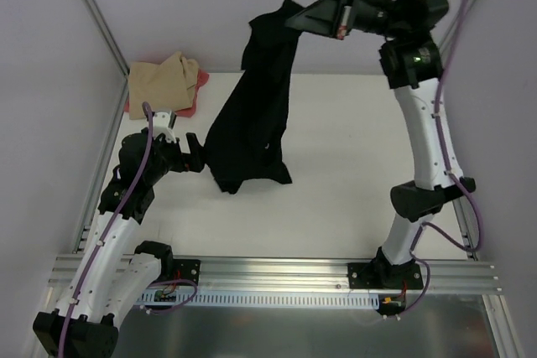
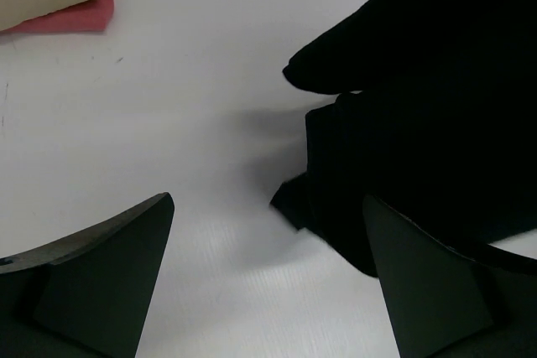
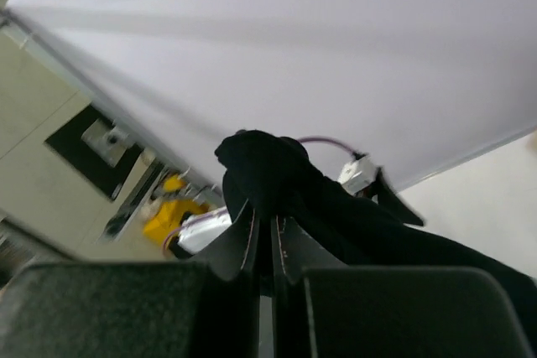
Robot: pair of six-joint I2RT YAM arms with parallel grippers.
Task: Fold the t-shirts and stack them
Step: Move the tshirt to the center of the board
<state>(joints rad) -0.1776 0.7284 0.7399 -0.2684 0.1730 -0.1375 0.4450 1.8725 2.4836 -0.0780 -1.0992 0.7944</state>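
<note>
Tan shirt (image 1: 168, 75) is lying on pink shirt (image 1: 201, 90) — black shirt (image 1: 252, 123) is dangling unfolded from right gripper's (image 1: 295, 18) clamped jaws, beside left gripper's (image 1: 195, 153) wide, empty jaws.

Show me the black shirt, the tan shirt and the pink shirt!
black shirt (image 1: 252, 123), top view, middle of hanging cloth
tan shirt (image 1: 164, 81), top view, folded top
pink shirt (image 1: 202, 81), top view, edge peeking out
</note>
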